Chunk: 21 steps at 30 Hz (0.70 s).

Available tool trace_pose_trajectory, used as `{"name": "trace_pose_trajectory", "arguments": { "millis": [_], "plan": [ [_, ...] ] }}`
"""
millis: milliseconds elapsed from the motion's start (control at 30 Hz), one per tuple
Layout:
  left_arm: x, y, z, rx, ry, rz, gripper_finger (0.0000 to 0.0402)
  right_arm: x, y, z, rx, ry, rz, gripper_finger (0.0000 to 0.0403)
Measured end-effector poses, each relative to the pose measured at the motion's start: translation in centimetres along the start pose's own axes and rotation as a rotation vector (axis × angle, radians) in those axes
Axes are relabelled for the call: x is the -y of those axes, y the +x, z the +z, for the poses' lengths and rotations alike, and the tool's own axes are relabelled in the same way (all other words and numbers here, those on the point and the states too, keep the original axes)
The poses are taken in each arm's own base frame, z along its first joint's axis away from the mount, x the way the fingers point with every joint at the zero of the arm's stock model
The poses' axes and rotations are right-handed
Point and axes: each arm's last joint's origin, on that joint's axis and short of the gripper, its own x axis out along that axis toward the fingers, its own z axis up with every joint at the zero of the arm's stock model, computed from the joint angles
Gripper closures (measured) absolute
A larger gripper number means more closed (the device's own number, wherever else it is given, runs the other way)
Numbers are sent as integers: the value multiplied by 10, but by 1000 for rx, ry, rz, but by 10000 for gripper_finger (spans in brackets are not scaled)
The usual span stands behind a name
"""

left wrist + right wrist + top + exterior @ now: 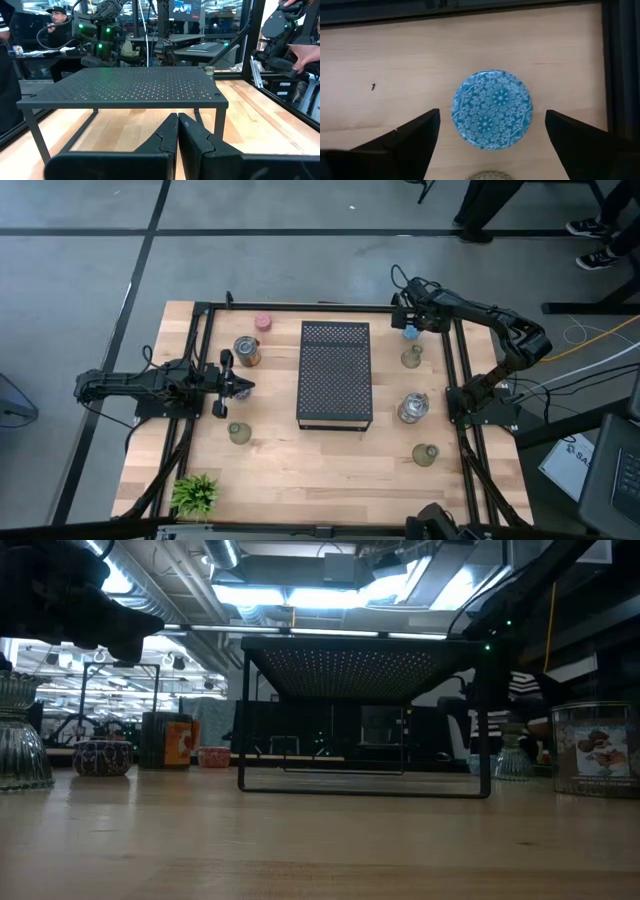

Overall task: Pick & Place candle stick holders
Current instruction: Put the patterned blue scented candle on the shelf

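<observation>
Right gripper (490, 132): spread wide, hanging straight above the blue holder (492, 109); one finger (410, 137) on each side, clear of its rim.
Blue holder: upper right of the high view (409, 333), just beside the frame rail, on bare wood.
Step in hand: likely closing in for a grasp.
To do it well: keep centred, drop straight, close evenly across the widest part; mind the olive holder (411, 357) just below.
Left gripper (236, 387): pressed together, empty, parked left of the tray (335, 372).
Other holders: pink (263, 322), glass (413, 408).
</observation>
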Motion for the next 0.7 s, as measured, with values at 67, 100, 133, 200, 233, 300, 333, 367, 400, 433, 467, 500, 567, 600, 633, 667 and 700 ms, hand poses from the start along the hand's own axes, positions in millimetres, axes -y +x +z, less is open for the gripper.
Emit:
{"name": "trace_pose_trajectory", "arguments": {
  "millis": [67, 100, 133, 200, 233, 300, 333, 367, 400, 433, 467, 500, 567, 600, 633, 667, 700],
  "plan": [
    [0, 0, 0, 0, 0, 0, 395, 0, 0, 1, 7, -1, 1, 34],
    [0, 0, 0, 0, 0, 0, 395, 0, 0, 1, 7, 0, 0, 30],
    [0, 0, 0, 1, 0, 0, 395, 0, 0, 1, 10, 1, -1, 25],
    [0, 0, 0, 0, 0, 0, 395, -1, 0, 2, 17, 2, 6, 14],
    [0, 0, 0, 1, 0, 0, 395, -1, 0, 2, 18, 5, 8, 9],
    [0, 0, 0, 0, 0, 0, 395, -1, 0, 2, 19, 14, 8, 5],
    [0, 0, 0, 0, 0, 0, 395, -1, 0, 2, 20, 22, 8, 5],
    [0, 0, 0, 0, 0, 0, 395, -1, 0, 2, 21, 33, 9, 5],
    [0, 0, 0, 0, 0, 0, 395, 0, 0, 3, 22, 41, 9, 5],
    [0, 0, 0, 1, 0, 0, 395, 0, 0, 3, 22, 47, 9, 4],
    [0, 0, 0, 0, 0, 0, 395, 0, 1, 3, 21, 54, 7, 3],
    [0, 0, 0, 0, 0, 0, 395, 0, 3, 4, 18, 61, 4, 3],
    [0, 0, 0, 0, 0, 0, 395, 0, 7, 3, 2, 65, -4, 3],
    [0, 0, 0, 0, 0, 0, 395, -1, 9, 3, -9, 65, 0, 3],
    [0, 0, 0, 1, 0, 0, 395, -1, 11, 3, -19, 65, 0, 3],
    [0, 0, 0, 0, 0, 0, 395, -1, 14, 3, -26, 63, -6, 3],
    [0, 0, 0, 0, 0, 0, 395, -2, 16, 2, -35, 61, -12, 3]
  ]
}}
